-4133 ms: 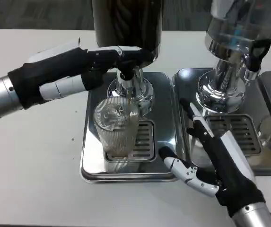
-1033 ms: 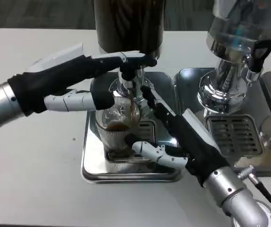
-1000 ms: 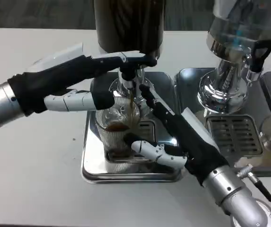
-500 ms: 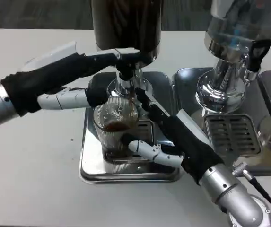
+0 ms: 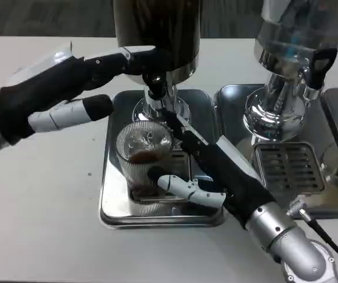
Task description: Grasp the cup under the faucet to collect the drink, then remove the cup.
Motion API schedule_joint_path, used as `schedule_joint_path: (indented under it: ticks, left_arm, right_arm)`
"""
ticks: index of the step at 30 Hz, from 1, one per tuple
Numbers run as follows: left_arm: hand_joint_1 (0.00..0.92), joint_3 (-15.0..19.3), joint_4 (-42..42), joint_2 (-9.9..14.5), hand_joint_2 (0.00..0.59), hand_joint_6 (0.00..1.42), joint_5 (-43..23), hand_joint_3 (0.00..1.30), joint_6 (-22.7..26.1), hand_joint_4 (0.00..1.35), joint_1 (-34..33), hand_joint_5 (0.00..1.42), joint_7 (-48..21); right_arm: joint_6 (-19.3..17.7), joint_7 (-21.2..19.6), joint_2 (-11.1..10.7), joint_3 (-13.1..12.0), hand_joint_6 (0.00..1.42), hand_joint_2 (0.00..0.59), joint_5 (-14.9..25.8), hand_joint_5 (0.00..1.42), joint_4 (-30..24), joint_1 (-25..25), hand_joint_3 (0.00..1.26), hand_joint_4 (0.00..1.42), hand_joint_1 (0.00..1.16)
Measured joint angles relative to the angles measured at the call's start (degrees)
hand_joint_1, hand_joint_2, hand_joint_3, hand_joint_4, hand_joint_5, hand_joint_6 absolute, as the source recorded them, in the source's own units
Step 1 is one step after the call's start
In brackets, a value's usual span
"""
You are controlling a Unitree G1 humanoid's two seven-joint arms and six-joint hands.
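1. My right hand (image 5: 219, 177) wraps the ribbed cup (image 5: 144, 156) loosely, thumb low in front, fingers behind; a weak grip could let the cup slide when I lift.
2. The cup stands on the drip tray (image 5: 112, 203) under the faucet (image 5: 156, 88), holding a little dark drink; a jerk would slop it.
3. My left hand (image 5: 51, 88), fingers apart and holding nothing, hovers by the faucet; bumping its lever could restart the flow.

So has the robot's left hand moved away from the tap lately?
No. The left hand is still by the faucet, off the cup.
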Motion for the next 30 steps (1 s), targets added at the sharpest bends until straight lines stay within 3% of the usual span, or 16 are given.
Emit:
schedule_joint_path:
  ticks: [20, 30]
  left_arm:
    - [0.0, 5.7, 1.8, -0.4, 0.08, 0.13, -2.8, 0.2, 0.1, 0.16, 1.4, 0.14, 0.1]
    - [0.0, 8.5, 4.9, -0.4, 0.088, 0.14, -2.2, 0.2, -2.3, 0.16, 4.9, 0.14, 2.3]
  right_arm:
    - [0.0, -0.1, 0.5, 0.2, 0.03, 0.221, 0.3, 0.0, -0.2, 0.0, 0.0, 0.0, 0.55]
    - [0.1, -0.8, 1.6, 0.2, 0.03, 0.221, -0.5, 0.0, -0.1, -0.1, 0.0, 0.0, 0.55]
